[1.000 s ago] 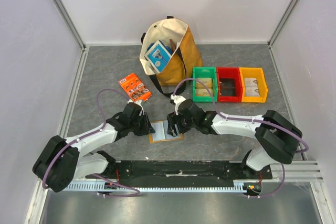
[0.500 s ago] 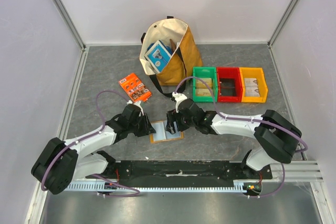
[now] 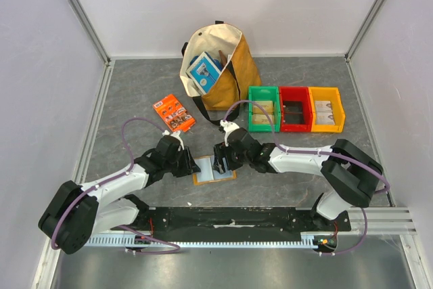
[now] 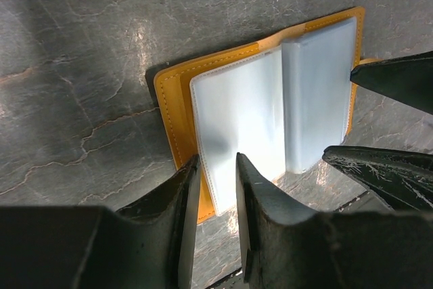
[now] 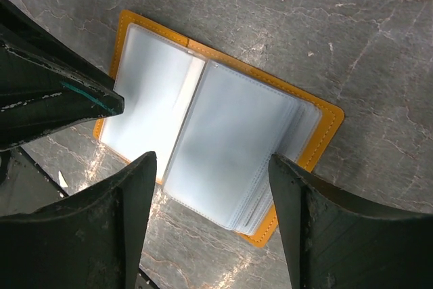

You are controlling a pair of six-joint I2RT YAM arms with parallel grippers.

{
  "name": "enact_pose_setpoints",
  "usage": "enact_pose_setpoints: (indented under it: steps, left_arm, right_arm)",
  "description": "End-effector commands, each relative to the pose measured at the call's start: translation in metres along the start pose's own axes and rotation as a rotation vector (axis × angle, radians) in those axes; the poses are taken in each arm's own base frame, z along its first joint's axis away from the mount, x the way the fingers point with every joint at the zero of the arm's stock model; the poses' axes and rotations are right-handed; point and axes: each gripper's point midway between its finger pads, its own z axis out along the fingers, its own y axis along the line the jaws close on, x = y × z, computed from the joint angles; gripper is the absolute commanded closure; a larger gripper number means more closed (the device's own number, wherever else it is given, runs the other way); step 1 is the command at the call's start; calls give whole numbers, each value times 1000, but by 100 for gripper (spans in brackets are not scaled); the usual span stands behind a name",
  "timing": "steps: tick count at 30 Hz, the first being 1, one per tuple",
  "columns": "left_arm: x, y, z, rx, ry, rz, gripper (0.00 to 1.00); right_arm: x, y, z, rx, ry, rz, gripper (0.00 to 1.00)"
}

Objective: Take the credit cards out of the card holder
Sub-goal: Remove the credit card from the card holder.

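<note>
Near the table's [image 3: 128,99] near edge, about midway along it, the flat orange-tan folding card holder [image 3: 214,169] with pale blue-grey sleeves lies open. Left jaws stand narrow over its side toward the table's left edge; whether they pinch it I cannot tell. Right jaws hang wide above the sleeves. No credit cards show outside, so removal seems wholly undone.

Opened flat on the grey table [image 4: 81,65]: orange-tan card holder [image 4: 260,109], pale translucent sleeves face up, fanned either side of the fold
</note>
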Motion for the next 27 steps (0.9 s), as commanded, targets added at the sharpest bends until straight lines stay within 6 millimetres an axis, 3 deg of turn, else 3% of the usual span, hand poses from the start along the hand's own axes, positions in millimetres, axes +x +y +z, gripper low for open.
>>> enact_pose_setpoints:
  steps: [1,7,13,18,27]
  left_arm:
    - [1,-2,1,9,-7,-19,66]
    - [3,-2,2,8,1,-28,71]
    - [6,-3,3,8,10,-34,85]
    - [9,-3,3,3,16,-42,88]
    - [13,-5,6,3,28,-50,89]
  right_arm:
    - [-21,16,1,-40,-54,0,26]
    - [-30,12,-6,3,-98,-9,26]
    - [-32,13,-5,17,-109,-14,27]
    - [-38,7,-11,64,-149,-13,27]
    - [-19,9,0,40,-82,-13,27]
